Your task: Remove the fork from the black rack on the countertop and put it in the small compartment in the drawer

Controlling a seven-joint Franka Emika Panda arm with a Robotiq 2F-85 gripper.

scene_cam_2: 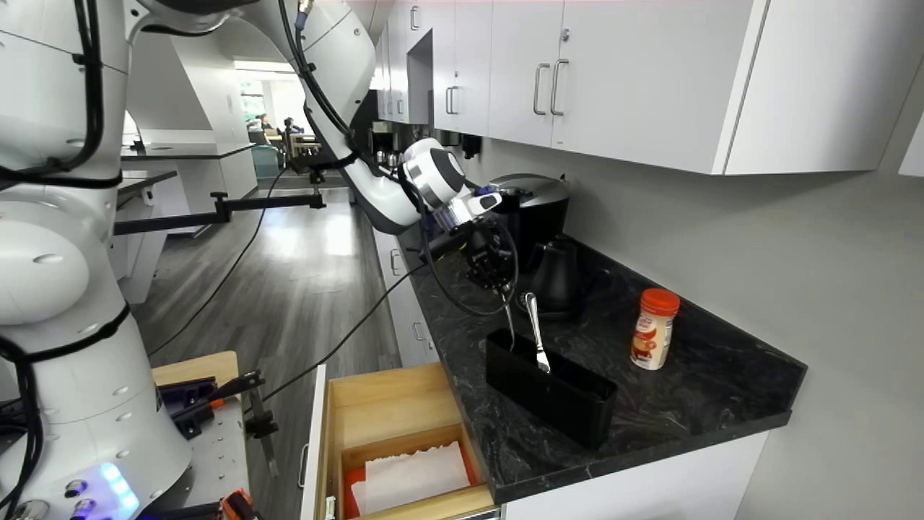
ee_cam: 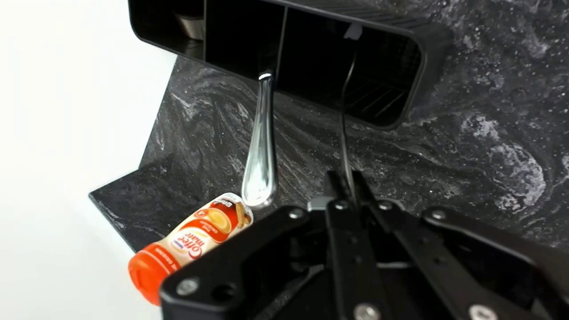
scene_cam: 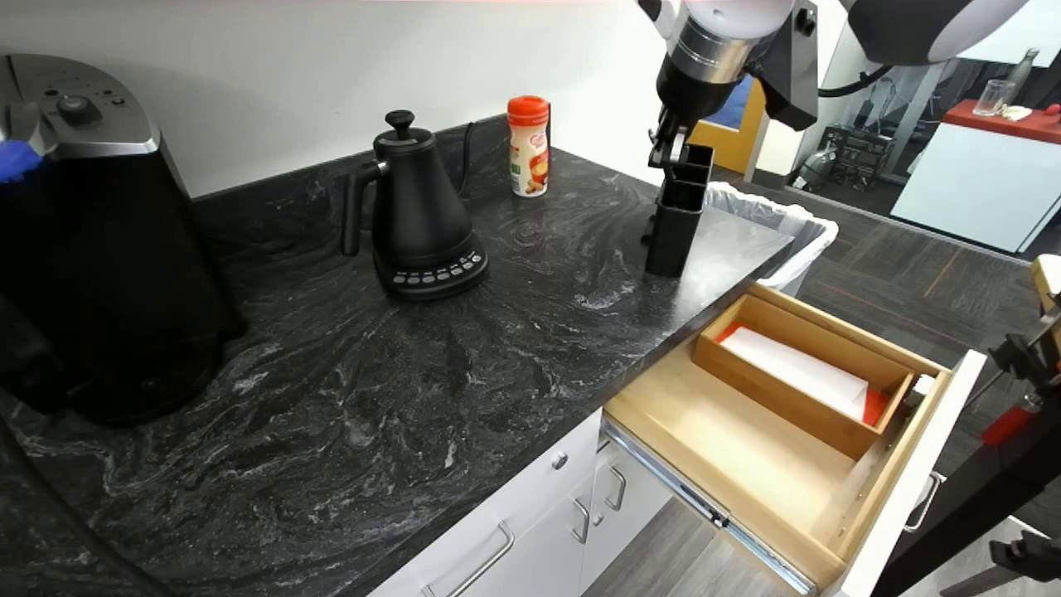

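Observation:
The fork (ee_cam: pixel 344 115) is seen edge-on as a thin curved handle in the wrist view; its lower end is inside the end compartment of the black rack (ee_cam: pixel 433 46). It also shows in an exterior view (scene_cam_2: pixel 510 321). My gripper (ee_cam: pixel 346 175) has its fingertips close together around the top of the handle, shut on it. The rack stands upright on the countertop (scene_cam: pixel 497 348) in both exterior views (scene_cam: pixel 671 245) (scene_cam_2: pixel 541 404). The drawer (scene_cam: pixel 746 439) is open beside it. Its small compartment, a wooden box (scene_cam: pixel 779 394), holds white paper over red.
Another silver utensil (ee_cam: pixel 260 169) leans in the rack's middle compartment, left of the fork. A metal piece (ee_cam: pixel 191 26) lies in the far compartment. A creamer bottle (scene_cam: pixel 529 149), a black kettle (scene_cam: pixel 423 207) and a coffee maker (scene_cam: pixel 91 249) stand along the wall.

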